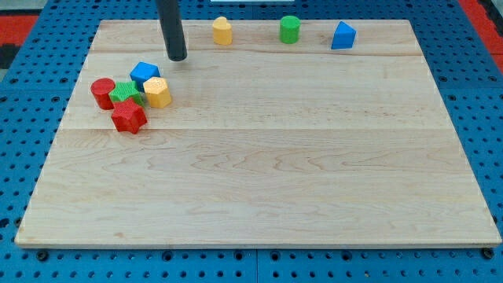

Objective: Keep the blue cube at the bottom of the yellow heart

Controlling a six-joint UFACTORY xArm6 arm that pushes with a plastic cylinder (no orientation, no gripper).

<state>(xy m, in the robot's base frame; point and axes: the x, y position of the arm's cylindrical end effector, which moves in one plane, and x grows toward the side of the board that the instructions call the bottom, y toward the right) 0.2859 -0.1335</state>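
Observation:
A yellow heart-like block (222,31) stands near the view's top edge, left of centre. A blue triangular block (343,36) stands at the top right, far right of the heart. A second blue block (144,74) sits at the top of a cluster at the left. My tip (178,59) rests on the board just up and right of that second blue block, and down and left of the yellow heart. It touches no block.
A green cylinder (290,29) stands between the heart and the top-right blue block. The left cluster also holds a yellow hexagon (157,92), a green star (125,94), a red cylinder (102,93) and a red star (129,117). The wooden board (267,181) lies on blue pegboard.

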